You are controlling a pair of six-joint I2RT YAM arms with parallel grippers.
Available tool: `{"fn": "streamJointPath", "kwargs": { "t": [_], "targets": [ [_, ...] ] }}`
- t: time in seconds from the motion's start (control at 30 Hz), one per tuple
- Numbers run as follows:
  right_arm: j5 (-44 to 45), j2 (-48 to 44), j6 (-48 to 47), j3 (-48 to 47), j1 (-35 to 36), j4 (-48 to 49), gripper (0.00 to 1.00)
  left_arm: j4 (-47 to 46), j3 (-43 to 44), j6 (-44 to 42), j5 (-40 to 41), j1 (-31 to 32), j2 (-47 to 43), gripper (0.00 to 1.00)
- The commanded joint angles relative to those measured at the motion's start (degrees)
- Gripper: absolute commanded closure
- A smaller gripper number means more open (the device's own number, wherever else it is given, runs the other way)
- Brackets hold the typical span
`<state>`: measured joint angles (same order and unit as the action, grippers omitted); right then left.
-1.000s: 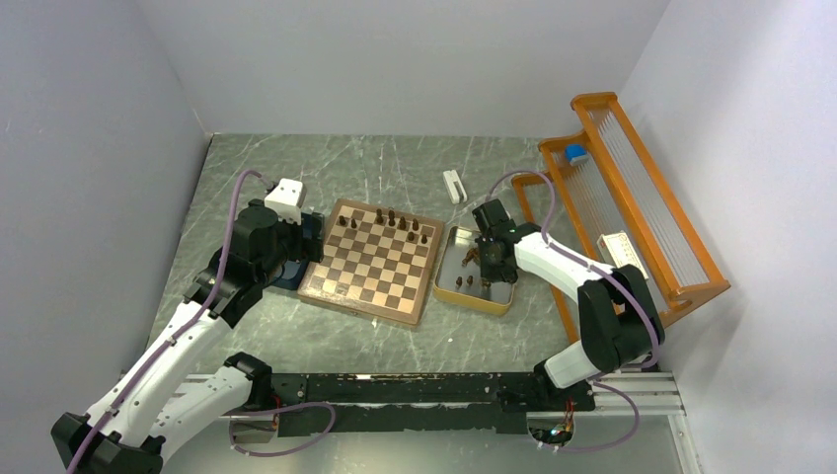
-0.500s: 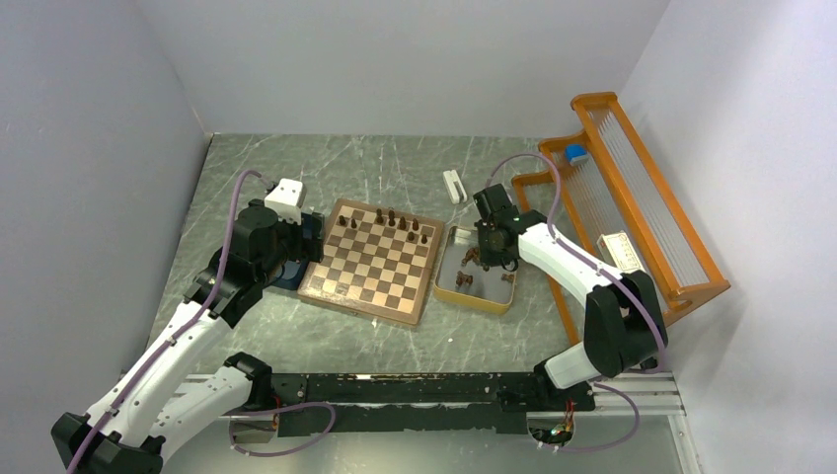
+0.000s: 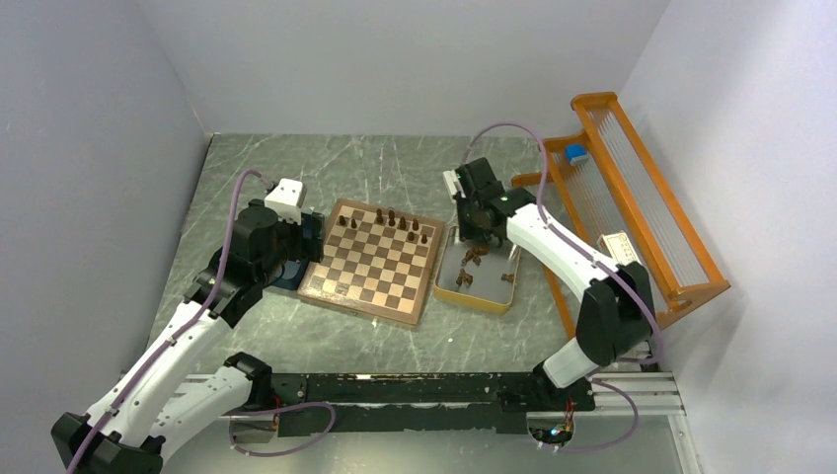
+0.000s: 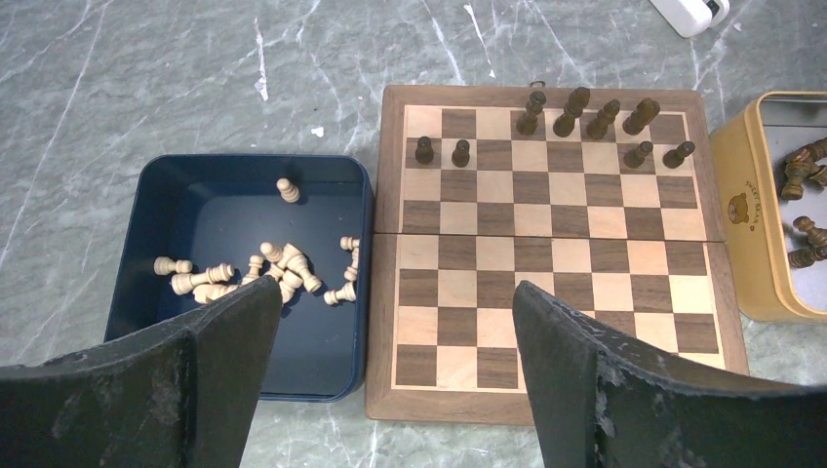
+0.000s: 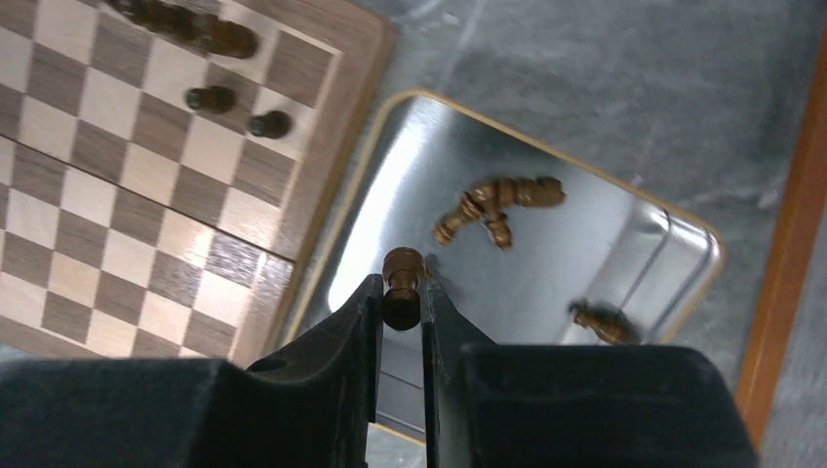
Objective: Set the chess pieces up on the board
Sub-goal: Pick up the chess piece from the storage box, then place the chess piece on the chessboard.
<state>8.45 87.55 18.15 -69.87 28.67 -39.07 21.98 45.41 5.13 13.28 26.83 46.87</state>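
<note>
Only the right wrist view shows right gripper [image 5: 400, 297] clamped on dark chess piece [image 5: 403, 265] over yellow-rimmed tray [image 5: 410, 175]; left gripper [image 4: 398, 297] jaws spread, empty.

Right arm [image 3: 548, 252] raised, swung toward the tray's [image 3: 472, 298] far edge, 1 dark chess piece [image 5: 402, 278] lifted along

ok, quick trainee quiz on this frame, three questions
1. True or false: the right pincer is shut on a dark piece.
2. How many such pieces stand on the board?
3. The light pieces lie in or on: A) the blue box B) the board C) the right pincer.
Key: 1 true; 2 eight; 3 A.
</note>
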Motion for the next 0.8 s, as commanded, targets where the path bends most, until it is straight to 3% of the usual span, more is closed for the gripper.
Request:
{"fn": "streamJointPath", "kwargs": {
  "t": [0.0,0.4,0.77],
  "targets": [
    [1.3,5.0,-1.0,-5.3,2.9,0.6,0.86,-2.4,-0.1,-0.6,-0.5,0.2,-0.1,0.08],
    [5.6,21.0,-2.9,-18.7,6.3,1.5,0.84,-2.3,-0.1,-0.6,-0.3,0.2,-0.5,0.08],
    [6.8,28.0,-2.6,-23.6,7.7,2.1,0.82,-2.4,-0.1,-0.6,-0.5,0.2,-0.7,0.07]
  ]
}}
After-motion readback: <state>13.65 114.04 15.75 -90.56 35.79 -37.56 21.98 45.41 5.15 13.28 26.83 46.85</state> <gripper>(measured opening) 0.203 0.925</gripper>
